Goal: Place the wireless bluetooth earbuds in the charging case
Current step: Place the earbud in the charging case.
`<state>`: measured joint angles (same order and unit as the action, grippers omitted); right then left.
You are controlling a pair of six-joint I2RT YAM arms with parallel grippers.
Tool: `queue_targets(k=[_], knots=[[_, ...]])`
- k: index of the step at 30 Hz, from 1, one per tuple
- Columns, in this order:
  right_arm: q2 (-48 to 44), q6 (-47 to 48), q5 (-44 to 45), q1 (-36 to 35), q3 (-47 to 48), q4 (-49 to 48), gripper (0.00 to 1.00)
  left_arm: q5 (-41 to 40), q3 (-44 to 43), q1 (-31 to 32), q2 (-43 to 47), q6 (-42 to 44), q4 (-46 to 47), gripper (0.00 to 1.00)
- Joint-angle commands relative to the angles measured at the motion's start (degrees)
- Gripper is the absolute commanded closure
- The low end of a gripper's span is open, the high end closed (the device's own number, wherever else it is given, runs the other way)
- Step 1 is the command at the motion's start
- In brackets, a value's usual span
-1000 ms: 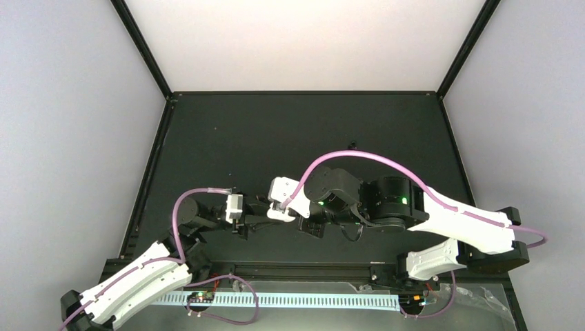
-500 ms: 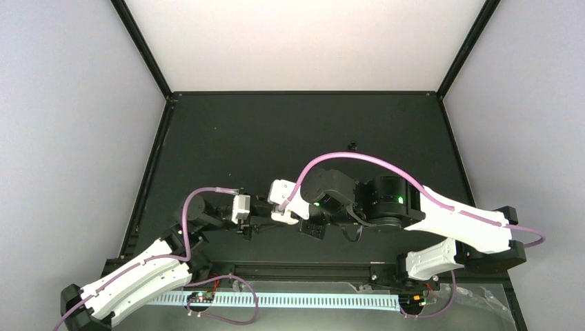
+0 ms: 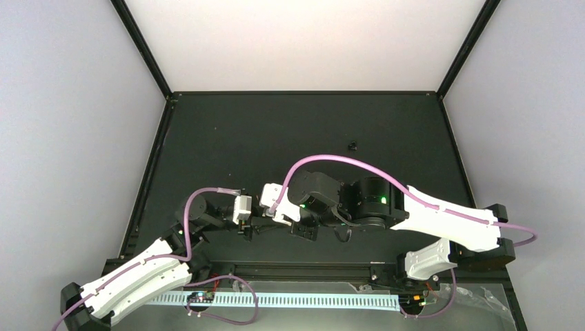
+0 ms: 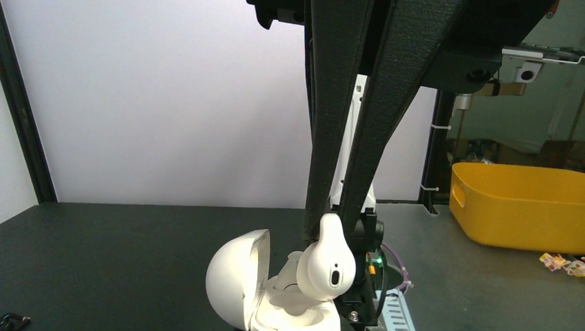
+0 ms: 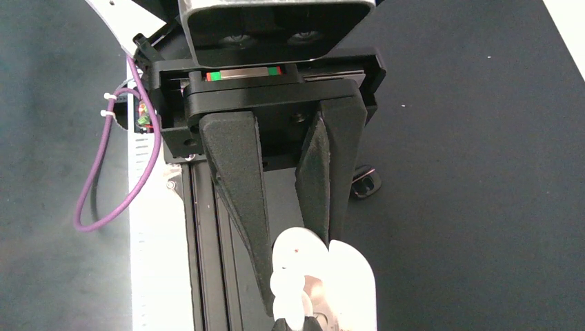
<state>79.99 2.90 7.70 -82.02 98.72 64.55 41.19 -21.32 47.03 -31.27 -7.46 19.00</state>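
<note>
The charging case (image 4: 238, 283) is open, its lid tipped up to the left over the white base (image 4: 296, 316). My left gripper (image 4: 333, 227) is shut on the stem of one white earbud (image 4: 330, 265), whose rounded body hangs just above the base's right socket. A second white earbud (image 4: 295, 267) appears to sit in the socket behind it. My right gripper (image 5: 300, 269) is shut on the charging case (image 5: 352, 289), holding it off the table. From above, both grippers meet over the table's front half, and the case is hidden there.
A small black object (image 3: 352, 145) lies on the black table (image 3: 276, 131), just beyond the right arm. Another black bit (image 5: 365, 181) lies below the right gripper. A black rail (image 5: 207, 227) runs along the near edge. A yellow bin (image 4: 517, 207) stands beyond the table.
The right arm has moved left with the case and the left gripper has moved slightly right, so the two grippers now stand closer together. Both grips are unchanged.
</note>
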Motion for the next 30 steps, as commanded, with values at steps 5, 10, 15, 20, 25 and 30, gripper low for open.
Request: queue_targets(k=[5,10,15,20,25,30], knots=[[0.4,-0.1,0.5,-0.4,0.4,-0.1,0.99,-0.4,-2.2,0.9,0.1,1.2,0.4,0.98],[0.6,-0.2,1.1,-0.4,-0.1,-0.2,0.99,-0.3,-2.2,1.2,0.3,1.3,0.3,0.98],[0.9,-0.2,1.2,-0.4,-0.7,0.3,0.99,-0.3,-2.3,1.4,0.5,1.3,0.2,0.99],[1.0,-0.6,1.9,-0.4,-1.5,0.8,0.99,-0.3,-2.3,1.6,0.7,1.4,0.1,0.98],[1.3,-0.7,1.7,-0.4,-1.9,1.1,0.99,-0.2,-2.3,1.8,0.7,1.4,0.1,0.98],[2.3,-0.8,1.4,-0.4,-1.2,1.1,0.99,-0.3,-2.3,2.1,0.9,1.5,0.0,0.98]])
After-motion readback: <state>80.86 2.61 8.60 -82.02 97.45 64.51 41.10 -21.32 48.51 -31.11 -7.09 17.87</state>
